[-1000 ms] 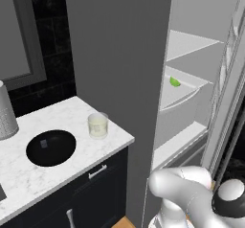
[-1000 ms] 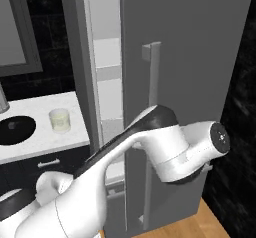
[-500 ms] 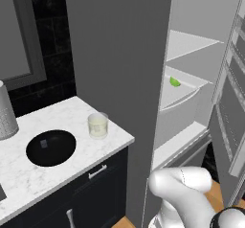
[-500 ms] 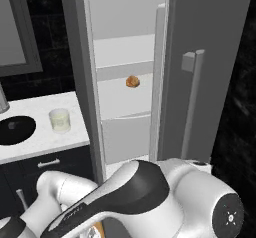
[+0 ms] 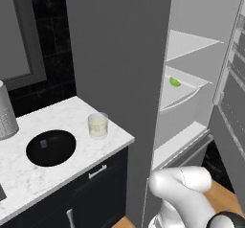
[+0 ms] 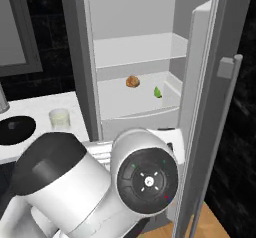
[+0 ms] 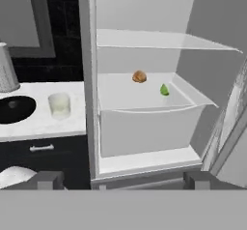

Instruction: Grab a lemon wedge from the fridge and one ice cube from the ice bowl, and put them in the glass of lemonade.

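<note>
The grey fridge [image 7: 87,79] stands open. On its middle white shelf lies the small yellow-green lemon wedge [image 7: 164,90] [image 6: 157,92] [image 5: 174,82]. My gripper [image 7: 124,181] is open, back from the fridge and facing its inside, with nothing between its fingertips [image 7: 48,179]. Left of the fridge, on the marble counter [image 5: 28,176], the glass of lemonade [image 5: 97,125] [image 7: 59,104] [image 6: 59,118] stands upright. Beside it is the black ice bowl [image 5: 51,147] [image 7: 14,109], with a pale ice cube [image 5: 43,143] in it.
A round brown lumpy food [image 7: 139,76] [image 6: 132,81] lies on the same shelf, left of the wedge. The fridge door [image 6: 200,107] stands swung out to the right with its bar handle [image 6: 227,132]. A white drawer [image 7: 144,127] sits under the shelf. A paper-towel roll [image 5: 5,112] is at the counter's back left.
The fridge door has swung from partly open to wide open. My gripper has opened and come off the door handle, and the arm has dropped low in front of the fridge.
</note>
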Robot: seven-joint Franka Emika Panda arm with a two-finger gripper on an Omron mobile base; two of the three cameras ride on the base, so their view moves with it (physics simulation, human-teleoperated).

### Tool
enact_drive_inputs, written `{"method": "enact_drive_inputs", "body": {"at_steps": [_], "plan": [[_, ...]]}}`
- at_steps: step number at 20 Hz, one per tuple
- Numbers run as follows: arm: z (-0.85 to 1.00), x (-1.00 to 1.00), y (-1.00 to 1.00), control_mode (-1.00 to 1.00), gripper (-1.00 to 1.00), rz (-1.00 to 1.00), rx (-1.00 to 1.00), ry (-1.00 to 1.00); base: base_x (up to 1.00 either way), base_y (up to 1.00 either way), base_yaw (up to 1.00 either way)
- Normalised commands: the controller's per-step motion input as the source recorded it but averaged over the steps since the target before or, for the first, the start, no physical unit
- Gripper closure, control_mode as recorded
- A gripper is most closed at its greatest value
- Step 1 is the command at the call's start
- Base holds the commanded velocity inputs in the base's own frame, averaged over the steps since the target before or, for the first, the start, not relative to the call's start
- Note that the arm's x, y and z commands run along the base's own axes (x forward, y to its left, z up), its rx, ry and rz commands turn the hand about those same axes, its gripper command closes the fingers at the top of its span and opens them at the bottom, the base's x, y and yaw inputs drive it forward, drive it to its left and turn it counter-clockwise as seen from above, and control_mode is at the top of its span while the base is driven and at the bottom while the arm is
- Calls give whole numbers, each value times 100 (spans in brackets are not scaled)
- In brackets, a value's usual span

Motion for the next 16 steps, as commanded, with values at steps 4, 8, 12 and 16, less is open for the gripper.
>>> {"method": "enact_drive_inputs", "body": {"at_steps": [4,8,12,16], "plan": [[-4,100,51,-100,-100,-52,-52,8,0,0,0],[0,100,14,-100,-100,-55,-43,17,0,0,0],[-2,82,-54,-100,-100,-47,-16,7,0,0,0],[-2,55,-99,-100,-100,-34,-3,2,0,0,0]]}}
